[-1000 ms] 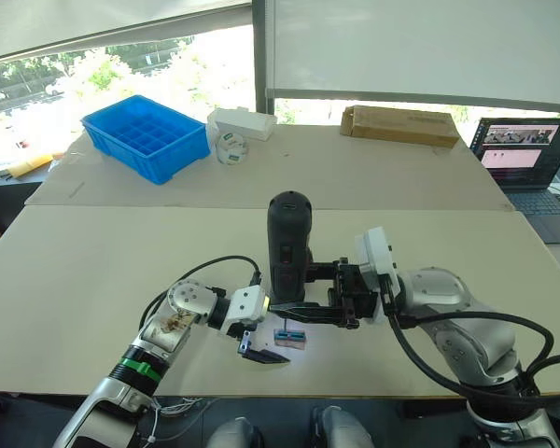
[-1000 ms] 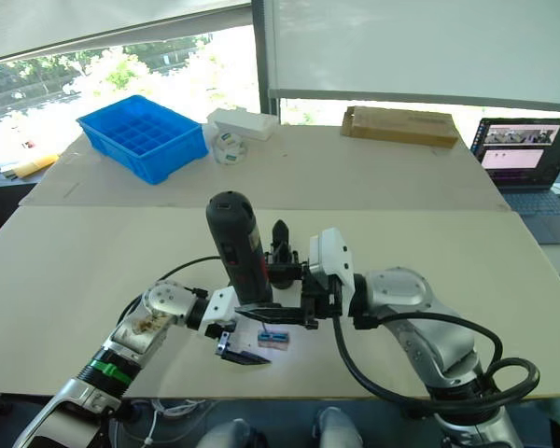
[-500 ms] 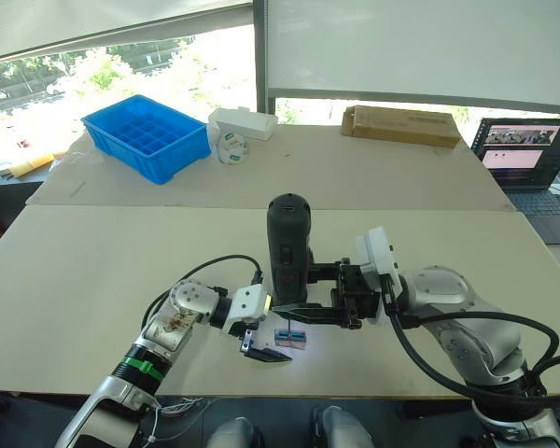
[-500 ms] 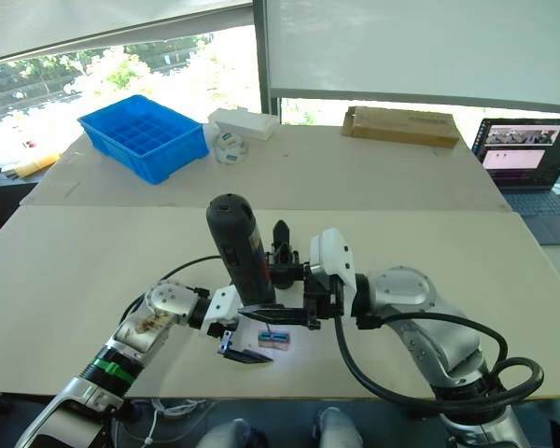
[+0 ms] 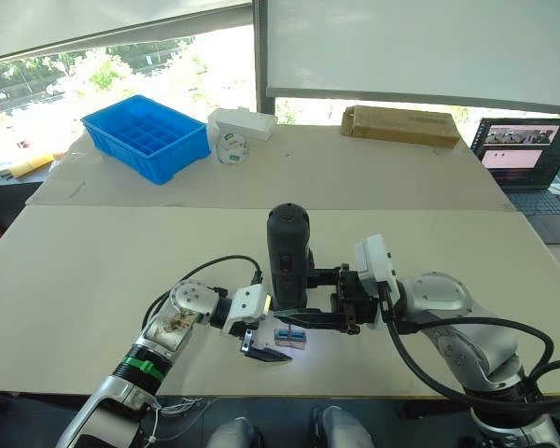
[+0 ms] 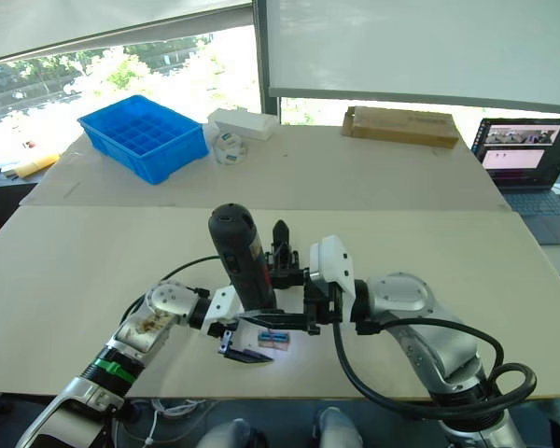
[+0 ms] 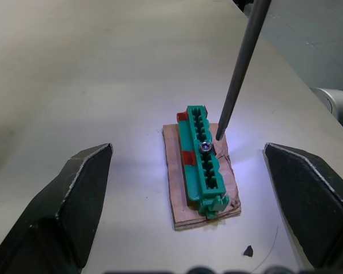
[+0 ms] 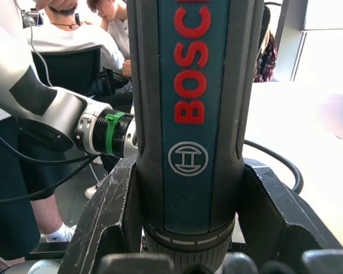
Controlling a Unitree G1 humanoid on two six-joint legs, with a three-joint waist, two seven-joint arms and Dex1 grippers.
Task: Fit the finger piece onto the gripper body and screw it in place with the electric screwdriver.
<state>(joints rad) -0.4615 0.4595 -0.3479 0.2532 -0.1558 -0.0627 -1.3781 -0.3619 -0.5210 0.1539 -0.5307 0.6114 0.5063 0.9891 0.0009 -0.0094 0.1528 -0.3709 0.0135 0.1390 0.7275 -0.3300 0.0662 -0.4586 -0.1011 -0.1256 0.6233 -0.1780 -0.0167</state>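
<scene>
The electric screwdriver (image 5: 287, 254) stands upright with my right gripper (image 5: 291, 315) shut around its lower barrel; the grip shows close up in the right wrist view (image 8: 188, 222). Its thin bit (image 7: 240, 68) points down, with the tip just beside a screw on a small green-and-brown block (image 7: 201, 165) lit from above. My left gripper (image 7: 187, 151) is open, low over the table, with the block between its fingers (image 7: 74, 194). The gripper body (image 6: 280, 239) stands on the table just behind the screwdriver. The finger piece is upright on top of it.
At the table's far side are a blue compartment tray (image 5: 147, 135), a white box (image 5: 243, 121), a tape roll (image 5: 231, 147) and a cardboard box (image 5: 399, 124). A laptop (image 5: 527, 154) sits at the far right. People (image 8: 74, 40) sit behind my left arm.
My right gripper has lowered the screwdriver a little towards the block. The left gripper and the block have stayed put.
</scene>
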